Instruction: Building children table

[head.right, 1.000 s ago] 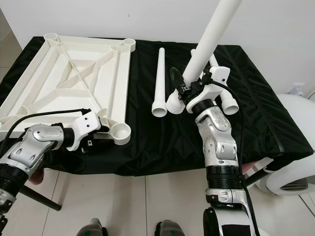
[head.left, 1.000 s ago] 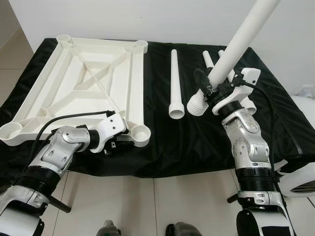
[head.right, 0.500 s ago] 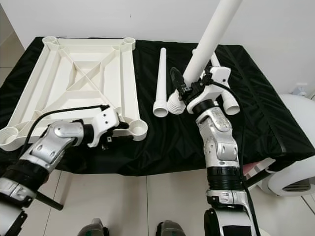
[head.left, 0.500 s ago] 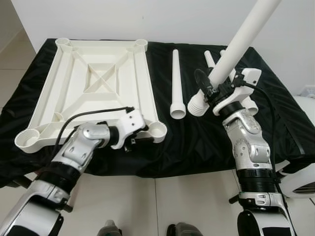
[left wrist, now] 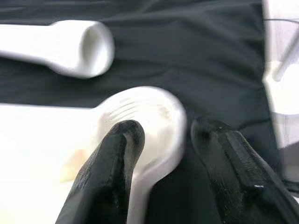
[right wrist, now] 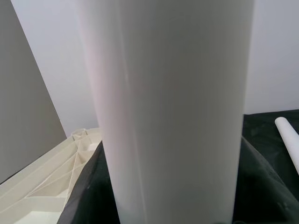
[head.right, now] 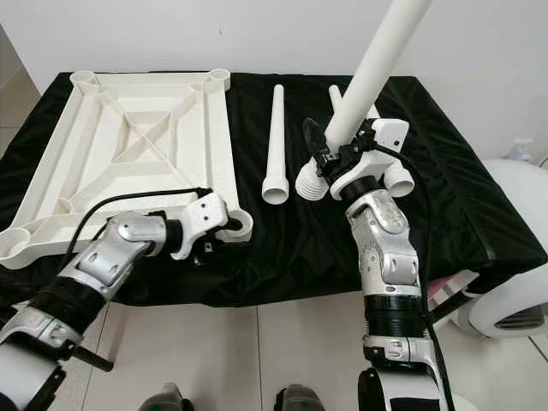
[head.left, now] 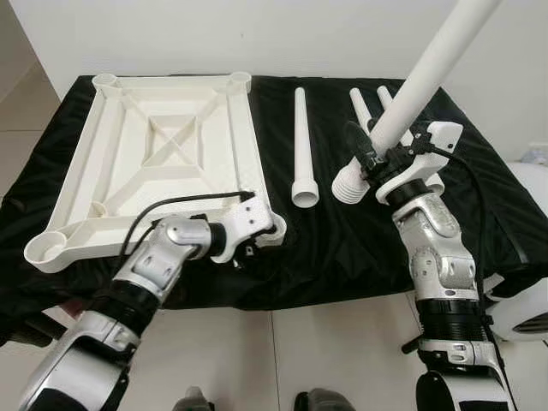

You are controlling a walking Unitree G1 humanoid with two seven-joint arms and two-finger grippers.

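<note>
Your left gripper (head.left: 257, 244), open at the tabletop's (head.left: 171, 154) corner socket (left wrist: 149, 116), has dragged it nearer the leg (head.left: 419, 81) your right gripper (head.left: 372, 158) grips.

Black cloth (head.left: 342, 248) draped over counter, creased, front edge hanging toward floor. White wall (head.left: 257, 34) behind, plain. Pale tiled floor (head.left: 282, 360) below front edge, grout lines visible. Strip of same tile at far left beside wall (head.left: 17, 94). Rounded white object (head.left: 527, 312) at far right beside cloth's corner, partly cut off by frame; kind not clear.
</note>
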